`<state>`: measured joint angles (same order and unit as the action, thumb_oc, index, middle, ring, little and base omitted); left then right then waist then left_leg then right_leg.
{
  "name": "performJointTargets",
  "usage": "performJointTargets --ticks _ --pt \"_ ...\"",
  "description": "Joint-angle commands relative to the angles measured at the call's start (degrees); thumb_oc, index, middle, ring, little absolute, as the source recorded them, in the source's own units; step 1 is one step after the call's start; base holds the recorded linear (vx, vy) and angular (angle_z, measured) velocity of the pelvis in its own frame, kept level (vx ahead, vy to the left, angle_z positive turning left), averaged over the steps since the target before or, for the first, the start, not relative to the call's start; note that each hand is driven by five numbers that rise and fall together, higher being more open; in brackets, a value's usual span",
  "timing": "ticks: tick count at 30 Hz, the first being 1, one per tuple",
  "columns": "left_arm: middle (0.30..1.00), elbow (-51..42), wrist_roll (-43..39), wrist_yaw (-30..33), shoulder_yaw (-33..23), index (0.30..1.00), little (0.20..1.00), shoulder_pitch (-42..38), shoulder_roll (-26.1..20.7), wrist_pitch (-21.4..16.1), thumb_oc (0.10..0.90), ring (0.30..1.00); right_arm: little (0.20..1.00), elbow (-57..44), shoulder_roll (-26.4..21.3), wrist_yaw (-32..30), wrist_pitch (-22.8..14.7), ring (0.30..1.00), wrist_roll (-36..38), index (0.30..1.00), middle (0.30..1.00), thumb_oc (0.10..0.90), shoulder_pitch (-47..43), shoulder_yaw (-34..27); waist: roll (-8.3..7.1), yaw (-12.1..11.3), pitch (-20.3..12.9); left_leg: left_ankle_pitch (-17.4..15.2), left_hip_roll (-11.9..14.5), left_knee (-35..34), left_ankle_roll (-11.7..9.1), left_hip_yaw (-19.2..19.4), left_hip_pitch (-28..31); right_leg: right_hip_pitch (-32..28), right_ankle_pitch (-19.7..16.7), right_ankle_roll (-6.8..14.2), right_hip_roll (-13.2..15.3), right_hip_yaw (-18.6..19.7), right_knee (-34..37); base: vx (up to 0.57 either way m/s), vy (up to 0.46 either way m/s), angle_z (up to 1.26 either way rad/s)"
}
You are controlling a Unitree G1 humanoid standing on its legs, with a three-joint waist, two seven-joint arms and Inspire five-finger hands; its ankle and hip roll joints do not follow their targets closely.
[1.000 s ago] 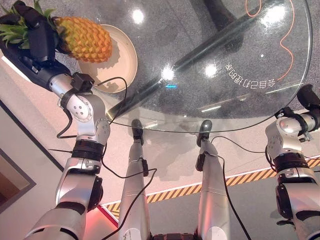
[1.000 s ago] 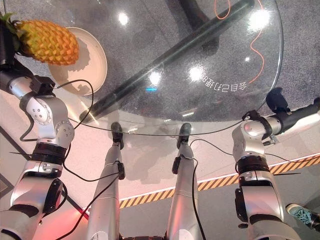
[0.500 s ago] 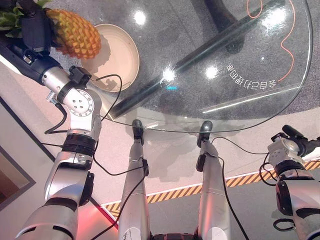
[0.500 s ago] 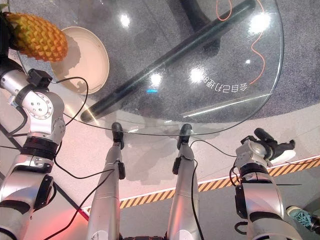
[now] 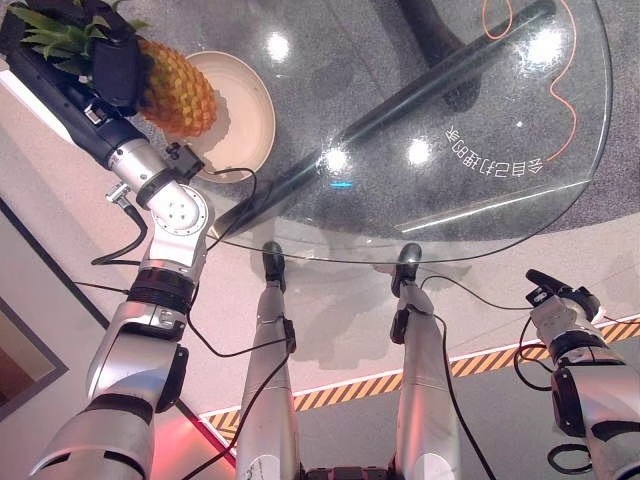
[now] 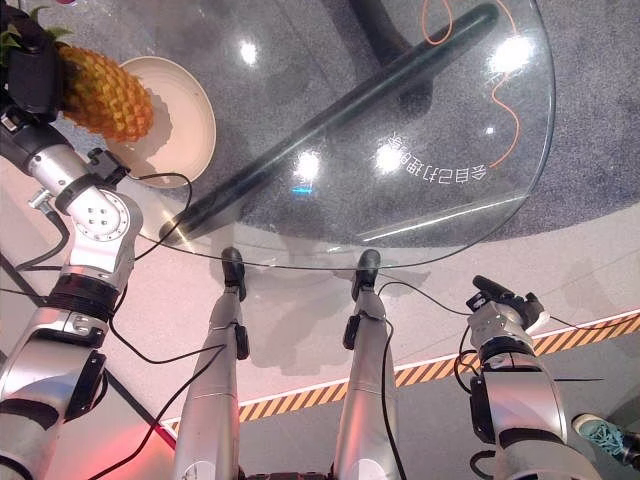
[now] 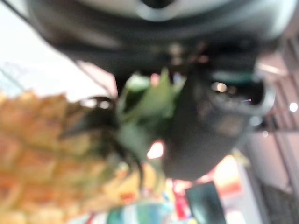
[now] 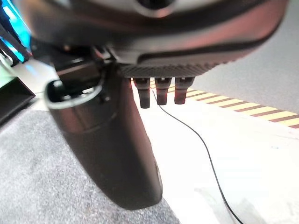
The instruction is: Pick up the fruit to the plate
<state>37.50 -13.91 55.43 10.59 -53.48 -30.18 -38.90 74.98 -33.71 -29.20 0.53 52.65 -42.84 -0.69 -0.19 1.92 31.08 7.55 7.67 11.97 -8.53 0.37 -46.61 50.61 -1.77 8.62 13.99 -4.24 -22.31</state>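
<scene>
The pineapple (image 5: 178,88) hangs tilted above the far left of the round glass table (image 5: 470,215), its lower end over the left rim of the cream plate (image 5: 250,110). My left hand (image 5: 110,65) is shut on it at the leafy crown end. In the left wrist view the green leaves (image 7: 149,102) and the orange body (image 7: 42,154) sit against that hand's thumb (image 7: 205,126). My right hand (image 5: 560,300) hangs below and off the table's near right edge, holding nothing. Its thumb (image 8: 107,149) and fingers (image 8: 161,91) are straight.
A dark bar of the table's base (image 5: 400,110) runs slantwise under the glass. An orange line (image 5: 565,90) curls at the far right on the glass. Yellow-and-black striped tape (image 5: 350,385) crosses the floor near me.
The pineapple swung left off the plate, then back, and now hangs more upright over the plate's left rim. My right arm dropped from the table's edge to below it.
</scene>
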Motion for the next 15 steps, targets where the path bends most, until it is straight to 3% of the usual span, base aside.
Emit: performJointTargets --ticks 1,15 --pt "0.300 -1.0 5.6 0.4 -2.3 0.300 0.200 -6.5 -4.3 -4.1 0.100 0.300 0.900 2.2 -1.2 0.0 -0.6 0.900 -2.1 0.900 0.900 0.800 4.2 2.5 -2.13 -1.2 -1.3 -7.7 -1.7 6.7 2.6 0.9 -0.4 -3.5 -1.0 -1.8 -3.1 -3.1 5.9 0.00 0.000 0.00" --pt "0.300 0.7 5.5 -1.6 -1.4 0.300 0.200 -6.4 -3.8 -4.6 0.100 0.300 0.900 1.1 -0.5 -0.6 -0.9 0.900 -4.2 0.900 0.900 0.800 3.6 3.1 -2.21 -0.9 -1.3 -7.6 -1.7 6.4 2.4 1.0 -0.2 -3.5 -1.1 -1.7 -3.2 -2.9 6.0 0.00 0.000 0.00"
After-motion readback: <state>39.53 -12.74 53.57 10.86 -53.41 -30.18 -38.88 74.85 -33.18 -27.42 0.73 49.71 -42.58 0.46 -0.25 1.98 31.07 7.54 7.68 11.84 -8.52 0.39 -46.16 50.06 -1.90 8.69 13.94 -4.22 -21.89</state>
